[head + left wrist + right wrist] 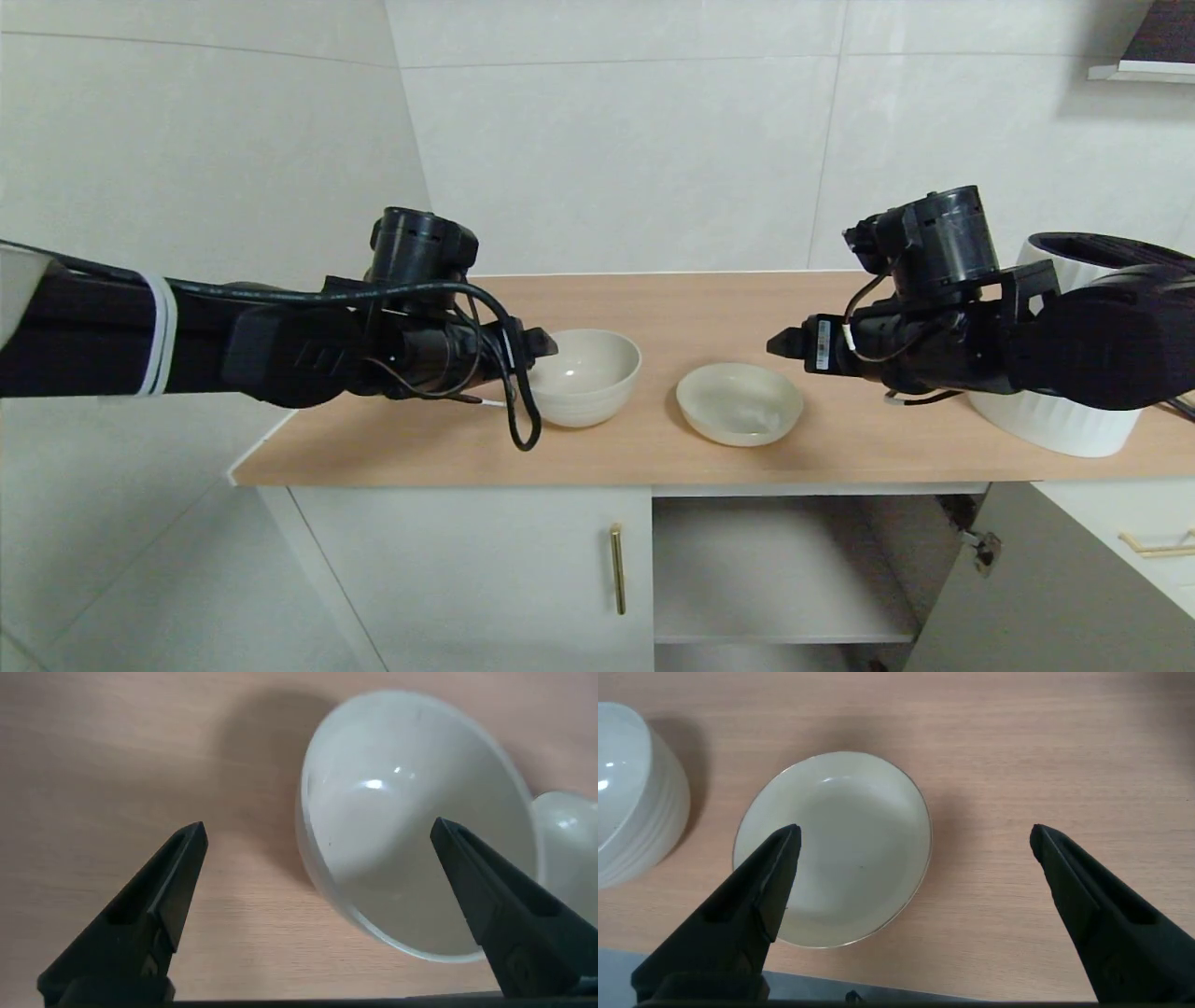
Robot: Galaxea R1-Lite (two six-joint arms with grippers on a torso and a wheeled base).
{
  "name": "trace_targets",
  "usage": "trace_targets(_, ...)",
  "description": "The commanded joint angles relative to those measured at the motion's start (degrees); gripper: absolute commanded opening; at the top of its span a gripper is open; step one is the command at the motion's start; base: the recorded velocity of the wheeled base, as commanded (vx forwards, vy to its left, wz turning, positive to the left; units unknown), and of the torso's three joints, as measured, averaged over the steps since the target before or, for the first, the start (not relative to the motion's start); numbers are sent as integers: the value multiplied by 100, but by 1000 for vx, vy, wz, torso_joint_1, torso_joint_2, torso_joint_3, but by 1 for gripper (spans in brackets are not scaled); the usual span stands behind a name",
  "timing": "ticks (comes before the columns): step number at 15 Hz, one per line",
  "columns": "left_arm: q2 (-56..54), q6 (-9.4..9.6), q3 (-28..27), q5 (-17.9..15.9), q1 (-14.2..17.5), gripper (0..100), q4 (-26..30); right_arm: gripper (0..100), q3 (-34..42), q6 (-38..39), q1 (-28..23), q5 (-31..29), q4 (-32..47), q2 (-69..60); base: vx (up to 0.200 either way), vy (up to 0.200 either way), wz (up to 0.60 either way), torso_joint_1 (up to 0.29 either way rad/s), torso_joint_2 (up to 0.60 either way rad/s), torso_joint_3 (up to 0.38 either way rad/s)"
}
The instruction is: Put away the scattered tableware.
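A deep white ribbed bowl sits on the wooden countertop. To its right lies a shallow cream dish. My left gripper hovers open at the bowl's left rim, its fingers apart with the rim between them in the left wrist view. My right gripper is open above the dish's right edge, with one finger over the dish and the other over bare wood.
A large white ribbed pot with a dark lid stands at the counter's right end, behind my right arm. Below, a cabinet door hangs open beside a shelf; the left door is closed. Tiled walls close the back and left.
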Motion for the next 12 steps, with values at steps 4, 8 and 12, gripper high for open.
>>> trace_targets(4,250,10,-10,-1,0,0,-18,100,8,1,1,-1,-1,-7,0,0,0,0,0,0)
trace_targets(8,232,2,-36,8,0,0,-18,100,8,1,1,-1,-1,-16,0,0,0,0,0,0)
trace_targets(12,-480,-16,193,-53,0,0,0,100,8,-8,-7,-1,16,37,0,0,0,0,0,0)
